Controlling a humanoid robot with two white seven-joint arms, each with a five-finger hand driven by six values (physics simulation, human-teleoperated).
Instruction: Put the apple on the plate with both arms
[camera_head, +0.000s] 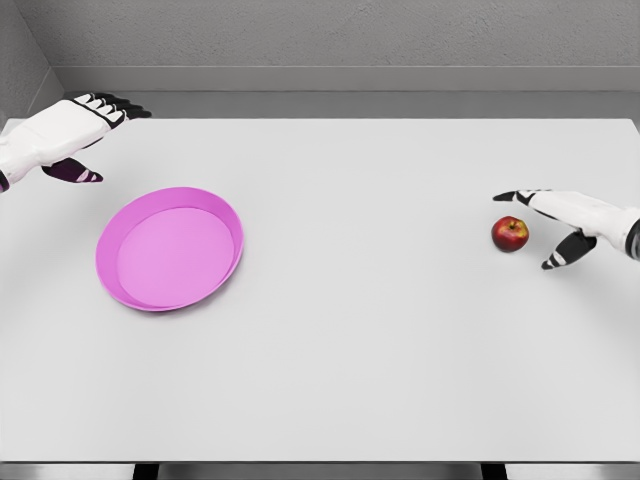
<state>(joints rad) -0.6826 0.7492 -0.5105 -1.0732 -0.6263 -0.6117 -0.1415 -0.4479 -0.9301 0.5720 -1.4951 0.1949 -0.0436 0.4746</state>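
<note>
The apple (510, 234) is small, round, glossy and red, and rests on the matte white table (380, 350) at the right side. The right hand (560, 222), white shells with dark fingertips, sits just beside the apple on its right, fingers spread with thumb low, grasping nothing. The plate (228, 215) is a shallow round pink dish with a raised rim, at the left, well apart from the apple. The left hand (65, 135) hovers at the far left corner, fingers extended, empty.

Left arm (15, 150) cut by left edge, right arm (625, 225) by right edge
</note>
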